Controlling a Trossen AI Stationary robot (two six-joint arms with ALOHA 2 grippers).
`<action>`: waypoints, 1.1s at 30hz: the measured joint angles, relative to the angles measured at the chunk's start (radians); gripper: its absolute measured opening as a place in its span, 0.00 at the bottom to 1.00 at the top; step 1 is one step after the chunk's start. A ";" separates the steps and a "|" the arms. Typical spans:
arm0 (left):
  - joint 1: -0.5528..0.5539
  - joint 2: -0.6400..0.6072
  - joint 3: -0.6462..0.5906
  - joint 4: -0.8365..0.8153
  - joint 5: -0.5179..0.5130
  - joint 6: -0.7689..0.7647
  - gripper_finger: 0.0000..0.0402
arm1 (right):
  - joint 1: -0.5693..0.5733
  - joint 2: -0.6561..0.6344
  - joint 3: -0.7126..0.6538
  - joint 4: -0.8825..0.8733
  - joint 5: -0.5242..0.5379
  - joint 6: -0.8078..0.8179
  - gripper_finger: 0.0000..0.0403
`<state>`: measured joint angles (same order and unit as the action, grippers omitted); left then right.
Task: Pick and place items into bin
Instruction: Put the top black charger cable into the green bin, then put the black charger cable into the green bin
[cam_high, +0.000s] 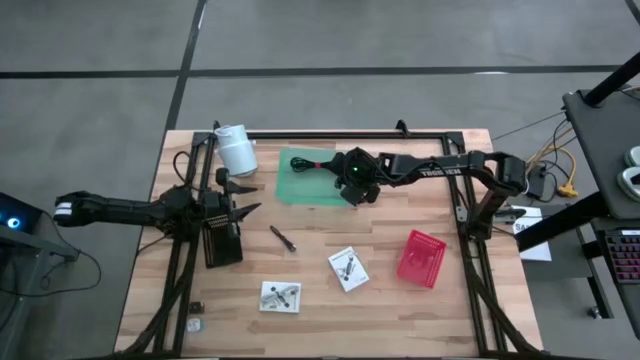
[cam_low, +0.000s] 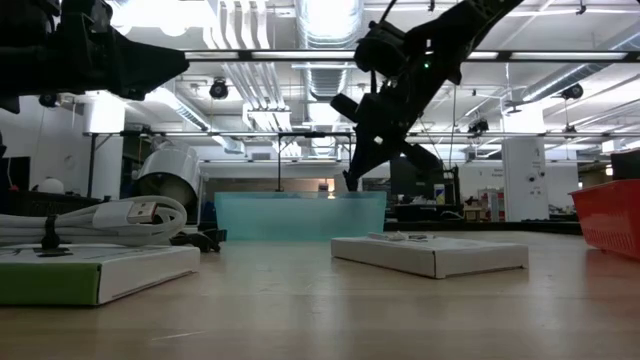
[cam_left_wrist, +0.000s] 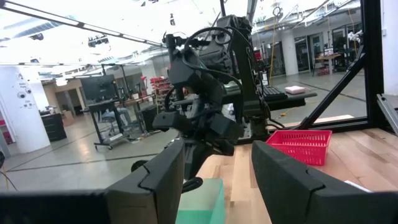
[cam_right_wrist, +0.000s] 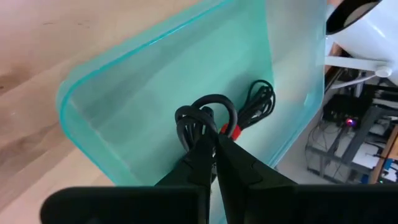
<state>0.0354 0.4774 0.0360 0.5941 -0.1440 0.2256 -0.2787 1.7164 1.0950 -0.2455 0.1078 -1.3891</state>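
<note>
- High view: butcher-block table (cam_high: 400, 310) on a grey floor. Your right gripper (cam_high: 355, 180) hangs over the near edge of the green bin (cam_high: 312, 178), fingers pressed together on a coiled black cable (cam_high: 303, 165). The pen-like tool (cam_high: 282, 238) and two packets (cam_high: 348, 268) (cam_high: 280, 297) still lie on the wood, with the red basket (cam_high: 421, 257) beside them. The left gripper (cam_high: 240, 212) waits part-open and empty at the left side.
- Low view: workshop ceiling and ducts behind. The right gripper's fingertips are right at the bin (cam_low: 298, 215) rim, low enough to let go; a drop from higher up could bounce the coil out.
- Left wrist view: open lab floor beyond. Its own fingers (cam_left_wrist: 155, 180) stand apart, nothing between them; leave this arm parked.
- Right wrist view: wood under the bin (cam_right_wrist: 149, 81). The closed fingertips (cam_right_wrist: 214, 146) pinch the cable (cam_right_wrist: 205, 118), and the rest of it already lies inside. Centre over the bare floor of the bin, then open fully and lift straight up so no loop snags.
</note>
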 joint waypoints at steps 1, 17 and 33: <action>0.000 0.000 0.000 0.000 0.000 0.000 0.43 | 0.000 0.000 -0.003 0.000 0.000 0.000 0.02; 0.000 0.000 0.000 0.000 0.000 0.000 0.43 | 0.000 0.000 -0.006 -0.008 0.052 0.032 0.10; 0.000 0.000 0.000 0.000 0.000 0.000 0.43 | -0.001 -0.013 0.064 -0.010 0.180 0.415 0.22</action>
<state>0.0355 0.4774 0.0360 0.5941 -0.1444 0.2255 -0.2798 1.7037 1.1594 -0.2554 0.2877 -0.9744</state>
